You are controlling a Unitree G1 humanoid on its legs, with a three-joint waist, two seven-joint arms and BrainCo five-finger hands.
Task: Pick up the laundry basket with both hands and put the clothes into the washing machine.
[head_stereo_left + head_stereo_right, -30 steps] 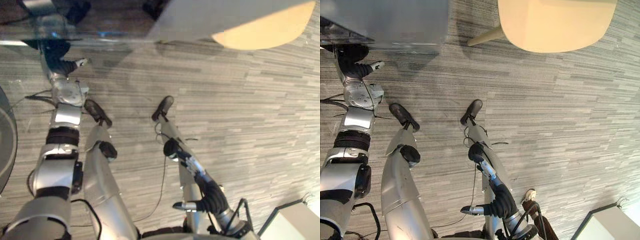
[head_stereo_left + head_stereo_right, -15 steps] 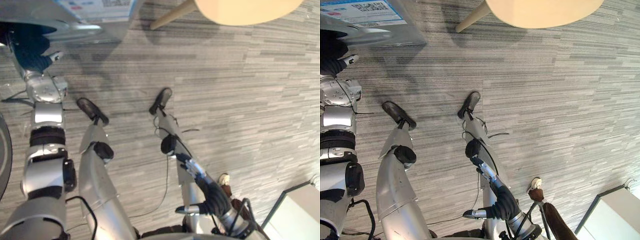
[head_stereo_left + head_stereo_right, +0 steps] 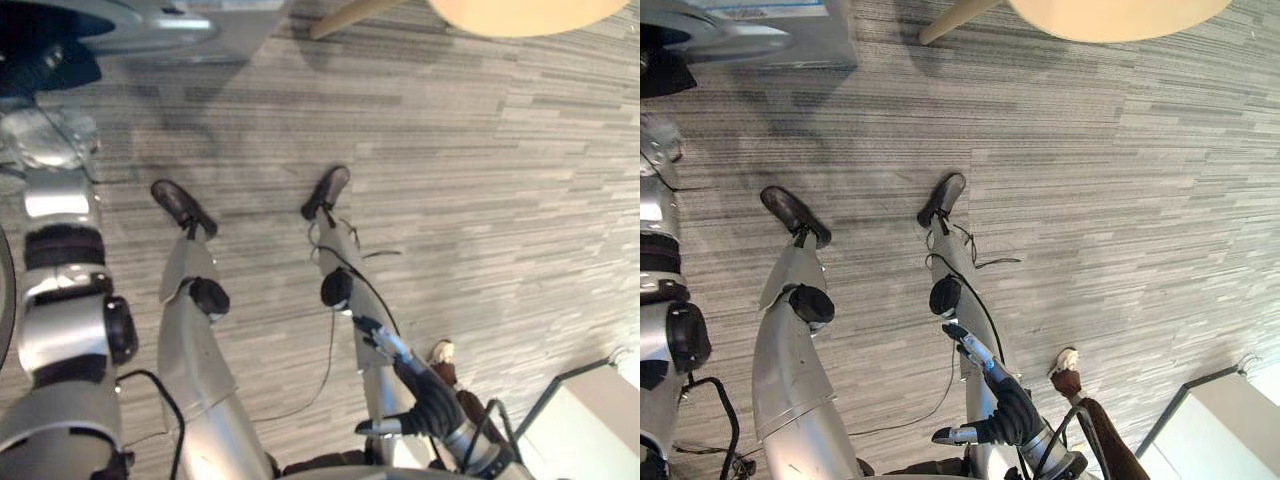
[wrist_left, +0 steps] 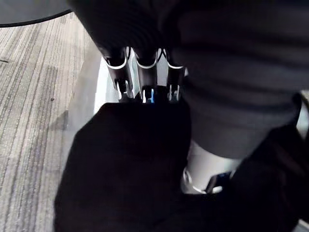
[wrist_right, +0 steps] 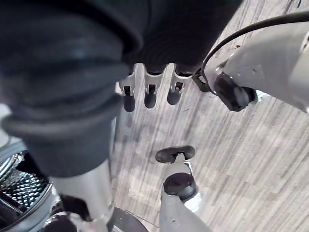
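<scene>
The grey washing machine (image 3: 190,20) stands at the top left of the eye views. My left arm stretches up to its dark opening, and my left hand (image 4: 145,72) rests there against a black cloth (image 4: 130,164) that covers its tips. Whether it grips the cloth I cannot tell. A silver rim (image 4: 205,180) shows beside the cloth. My right hand (image 3: 420,405) hangs low by my right side over the floor, open with straight fingers (image 5: 149,92) and holding nothing. The machine's perforated drum (image 5: 19,193) shows past it.
A beige round seat (image 3: 530,10) on a wooden leg (image 3: 955,20) stands at the back right. A person's shoe (image 3: 440,352) and brown trouser leg (image 3: 1105,445) are close to my right hand. A white box (image 3: 590,420) sits at the lower right on the striped grey floor.
The whole picture has shifted with the camera. My left arm has reached further into the machine's dark opening. The right hand stays low and open.
</scene>
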